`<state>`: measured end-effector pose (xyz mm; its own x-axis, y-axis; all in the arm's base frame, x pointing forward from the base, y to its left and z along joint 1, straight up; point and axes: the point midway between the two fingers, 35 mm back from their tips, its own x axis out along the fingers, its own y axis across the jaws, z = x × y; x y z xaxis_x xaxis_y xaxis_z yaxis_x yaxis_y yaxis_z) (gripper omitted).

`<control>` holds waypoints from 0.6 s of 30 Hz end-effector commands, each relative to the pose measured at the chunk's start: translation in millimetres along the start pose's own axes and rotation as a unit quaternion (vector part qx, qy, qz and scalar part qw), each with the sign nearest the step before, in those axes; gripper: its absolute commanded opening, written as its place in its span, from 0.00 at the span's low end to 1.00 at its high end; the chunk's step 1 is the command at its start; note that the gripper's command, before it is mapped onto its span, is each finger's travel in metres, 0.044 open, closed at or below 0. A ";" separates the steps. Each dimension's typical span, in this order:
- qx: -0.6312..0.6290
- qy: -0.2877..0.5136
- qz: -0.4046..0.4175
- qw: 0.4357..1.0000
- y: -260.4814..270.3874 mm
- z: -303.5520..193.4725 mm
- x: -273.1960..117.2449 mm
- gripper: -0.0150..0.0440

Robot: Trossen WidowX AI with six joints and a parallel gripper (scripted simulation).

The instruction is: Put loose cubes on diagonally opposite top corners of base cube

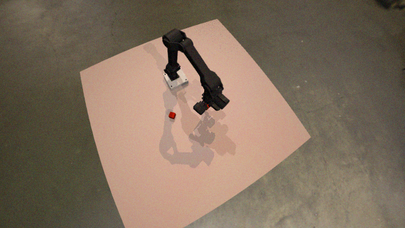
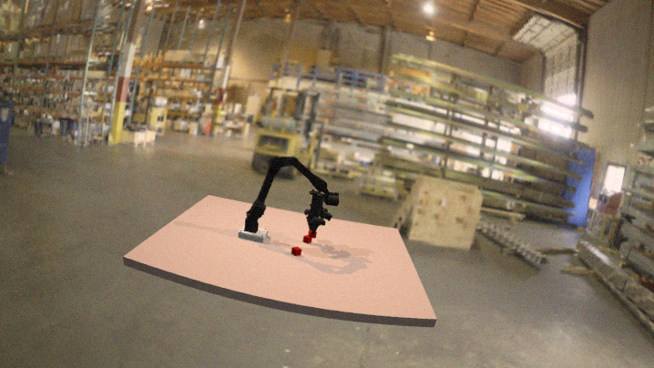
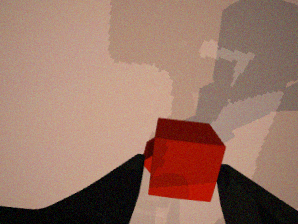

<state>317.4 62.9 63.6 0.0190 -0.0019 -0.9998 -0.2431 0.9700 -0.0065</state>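
A red loose cube (image 2: 312, 234) (image 3: 186, 162) sits level between the fingertips, over one corner of the red base cube (image 2: 306, 239) and offset from its center. The base cube is mostly hidden under it in the wrist view; only a sliver shows at the left. My gripper (image 3: 181, 167) is partly open around the upper cube, with a slim gap beside it at the left finger. In the top view the arm hides most of both cubes. The other red loose cube (image 1: 172, 115) (image 2: 296, 250) lies on the table, apart from the base cube.
The pink table top (image 1: 136, 175) (image 2: 347, 292) carries the arm's white base plate (image 1: 176, 81) (image 2: 252, 235). Shadows of the arm fall across the table around the cubes. The second loose cube stands between the stack and the table's near side in the exterior view.
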 end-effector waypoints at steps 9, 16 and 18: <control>0.000 -0.003 0.000 1.000 -0.1 1.1 -21.1 0.60; 0.000 -0.003 0.000 1.000 -0.1 1.1 -26.5 0.60; -0.005 -0.003 0.000 1.000 -6.0 -0.2 -25.3 0.69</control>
<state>318.2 62.3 88.4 0.0266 -0.0004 -0.9996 -0.2446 0.9696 -0.0069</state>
